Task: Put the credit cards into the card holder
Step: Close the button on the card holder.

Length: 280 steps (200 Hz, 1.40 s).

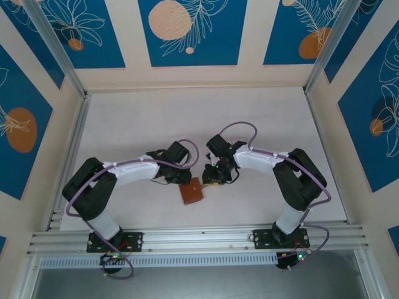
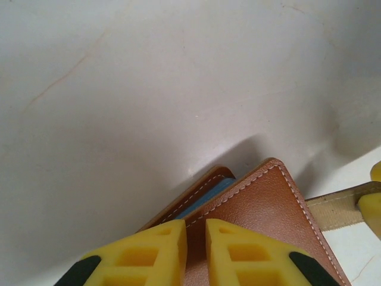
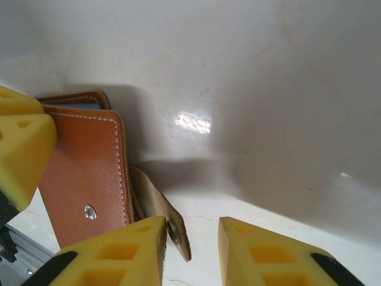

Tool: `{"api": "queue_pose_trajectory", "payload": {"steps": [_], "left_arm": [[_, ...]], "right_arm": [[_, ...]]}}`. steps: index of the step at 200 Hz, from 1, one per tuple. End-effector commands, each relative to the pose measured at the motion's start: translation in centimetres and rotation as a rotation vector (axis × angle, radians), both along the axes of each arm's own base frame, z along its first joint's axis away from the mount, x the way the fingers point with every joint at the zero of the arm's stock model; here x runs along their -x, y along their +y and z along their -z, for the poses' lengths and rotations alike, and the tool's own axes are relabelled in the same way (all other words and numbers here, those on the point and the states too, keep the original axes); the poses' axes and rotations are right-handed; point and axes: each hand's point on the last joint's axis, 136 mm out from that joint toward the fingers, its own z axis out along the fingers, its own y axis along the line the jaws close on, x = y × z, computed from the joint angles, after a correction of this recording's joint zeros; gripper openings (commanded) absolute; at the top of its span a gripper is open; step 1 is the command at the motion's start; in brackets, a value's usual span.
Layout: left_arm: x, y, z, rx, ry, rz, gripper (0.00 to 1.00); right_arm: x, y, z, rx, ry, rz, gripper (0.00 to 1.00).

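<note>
Brown leather marks the card holder (image 1: 192, 192), which lies on the white table (image 1: 187, 118) near its near edge, midway between the two arms and just far of the aluminium rail (image 1: 199, 237). It is folded closed. In the left wrist view a thin blue strip (image 2: 209, 193) shows between its two leaves (image 2: 268, 208); I cannot tell what it belongs to.

Both arms reach in over it and crowd it from either side. The left gripper (image 2: 196, 227) sits over the cover, its yellow fingers (image 2: 149, 250) drawn almost together with only a slit between them and leather showing through the slit. Whether they nip any part of the holder I cannot tell. One of these fingers also appears at the left edge of the right wrist view, just beside the cover (image 3: 83, 161).

The tan snap tab (image 3: 159, 208) hangs loose off the holder's right side, past the metal stud (image 3: 90, 212) on the cover. The right gripper (image 3: 191, 225) stands with its fingers spread. The tab's end lies in that gap, close against one finger and apart from the other, so it is not pinched. A tip of this gripper shows beside the tab (image 2: 339, 210) in the left wrist view.

Cream walls with blue leaf-print panels (image 1: 190, 28) close in the table on the left, far and right sides.
</note>
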Motion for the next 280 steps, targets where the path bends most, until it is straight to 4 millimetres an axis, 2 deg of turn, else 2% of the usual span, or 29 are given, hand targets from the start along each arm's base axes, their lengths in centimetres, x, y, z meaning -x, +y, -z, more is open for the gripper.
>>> {"api": "queue_pose_trajectory", "payload": {"steps": [1, 36, 118, 153, 178, 205, 229, 251, 280], "left_arm": [[2.1, 1.0, 2.9, -0.064, 0.060, 0.011, 0.16], [2.5, 1.3, 3.0, -0.068, 0.057, 0.008, 0.16], [2.8, 1.4, 3.1, -0.067, 0.055, 0.003, 0.16], [2.9, 1.5, 3.1, -0.068, 0.055, 0.003, 0.16], [2.6, 1.2, 1.6, -0.045, 0.032, 0.009, 0.16], [1.9, 1.6, -2.5, -0.035, -0.059, 0.015, 0.19], [2.9, 1.9, -5.3, 0.020, -0.078, 0.032, 0.22], [4.4, 2.4, -5.7, 0.048, -0.057, 0.037, 0.22], [6.3, 2.7, -4.8, 0.069, -0.023, 0.050, 0.22]], "right_arm": [[0.7, 0.3, -0.9, -0.055, 0.018, -0.011, 0.28], [0.4, 0.5, -1.5, -0.084, 0.010, -0.010, 0.23], [0.4, 1.1, -1.4, -0.114, 0.028, -0.011, 0.18], [0.4, 1.2, -1.7, -0.127, 0.025, -0.014, 0.09], [0.4, 1.4, -2.1, -0.145, 0.023, -0.014, 0.02], [0.4, 1.5, -2.1, -0.145, 0.024, -0.015, 0.00], [0.4, 1.5, -2.0, -0.144, 0.026, -0.017, 0.00], [0.4, 1.7, -2.1, -0.151, 0.028, -0.021, 0.00], [0.4, 1.7, -2.3, -0.151, 0.027, -0.022, 0.00]]}}
